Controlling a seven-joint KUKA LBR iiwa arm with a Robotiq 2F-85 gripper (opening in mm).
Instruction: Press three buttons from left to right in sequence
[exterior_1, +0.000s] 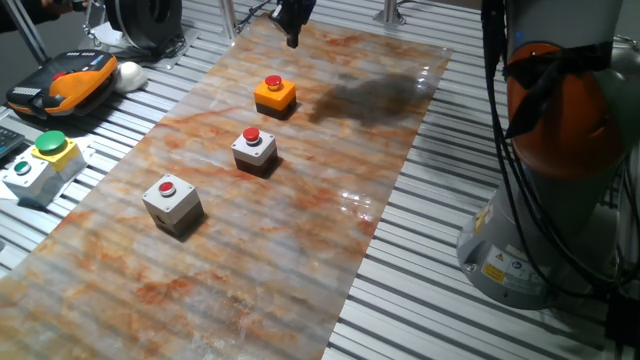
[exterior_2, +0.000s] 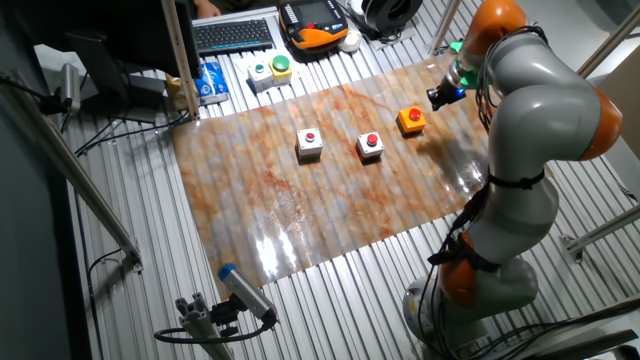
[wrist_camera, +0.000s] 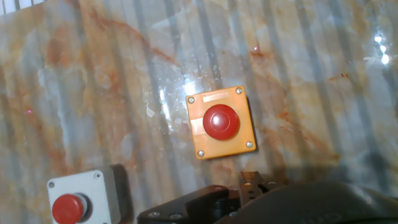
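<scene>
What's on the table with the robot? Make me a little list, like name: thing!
surface: marbled orange-and-white mat on a slatted metal table
orange button box: red button on top, at one end of the row
middle grey-white button box: red button on top
far grey-white button box: red button, other end of the row
green button box: yellow top, off the mat
gripper: in the air beyond the orange box, touching no button
fingers: closed

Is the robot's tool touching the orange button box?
Apart. One fixed view shows the tool hanging above the mat, with bare mat between it and the orange button box.
</scene>
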